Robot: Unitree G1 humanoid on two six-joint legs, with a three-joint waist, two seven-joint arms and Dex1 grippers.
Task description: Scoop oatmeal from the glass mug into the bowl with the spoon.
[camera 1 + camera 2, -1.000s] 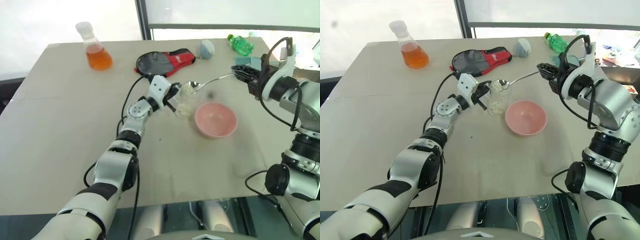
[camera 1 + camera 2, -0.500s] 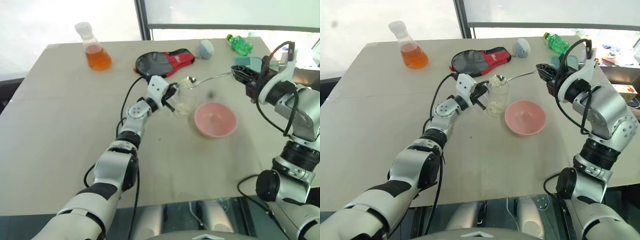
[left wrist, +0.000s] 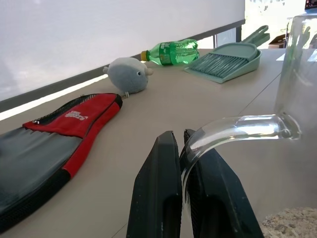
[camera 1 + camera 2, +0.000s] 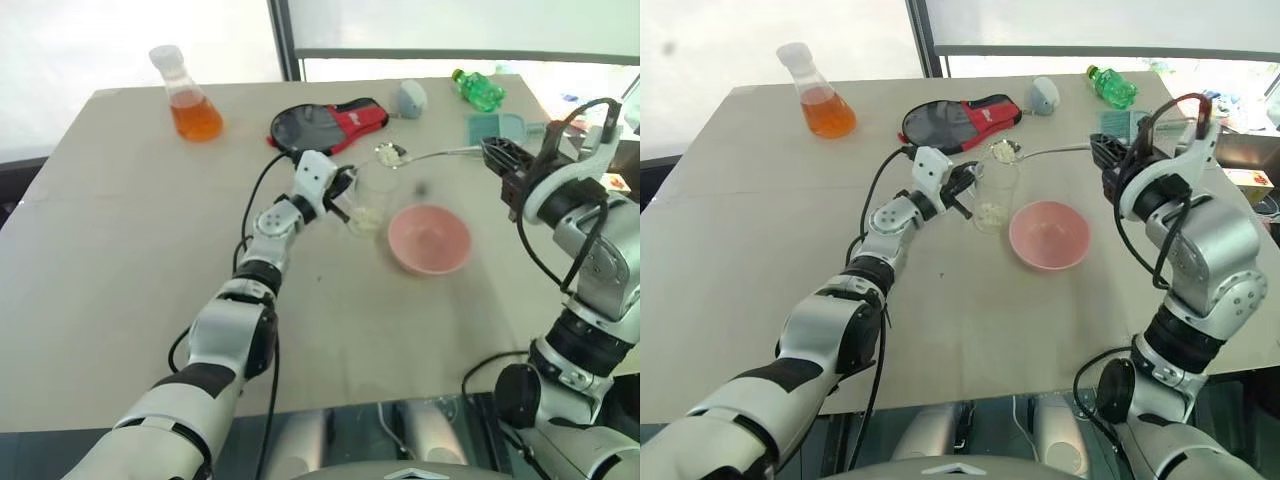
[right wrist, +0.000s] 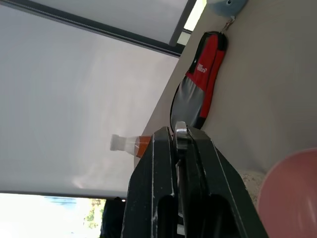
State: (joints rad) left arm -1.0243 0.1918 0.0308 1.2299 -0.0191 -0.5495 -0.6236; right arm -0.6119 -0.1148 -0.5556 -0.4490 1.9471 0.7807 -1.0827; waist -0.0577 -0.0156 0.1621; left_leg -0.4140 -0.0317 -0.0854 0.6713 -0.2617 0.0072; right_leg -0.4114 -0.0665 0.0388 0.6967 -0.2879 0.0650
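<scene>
The glass mug (image 4: 371, 203) stands on the table left of the pink bowl (image 4: 432, 262), with a little oatmeal (image 3: 292, 223) at its bottom. My left gripper (image 4: 343, 190) is shut on the mug's curved handle (image 3: 237, 126). Off to the right, my right gripper (image 4: 497, 155) is shut on the end of the spoon's handle (image 4: 445, 153). The spoon (image 4: 1006, 150) lies about level, its bowl just above the mug's rim with a clump of oatmeal (image 4: 386, 153) on it. In the right wrist view the fingers (image 5: 151, 168) clamp the spoon's handle (image 5: 180, 136).
At the table's far side stand a flask of orange liquid (image 4: 190, 95), a black-and-red paddle case (image 4: 330, 122), a grey soft toy (image 4: 411, 97), a green bottle (image 4: 478, 88) and a grey-green dustpan (image 4: 495, 127). The table's right edge runs close by my right arm.
The right gripper has drawn back to the right and rolled, lifting the loaded spoon from the mug's mouth to just above its rim. The left gripper and mug stayed put.
</scene>
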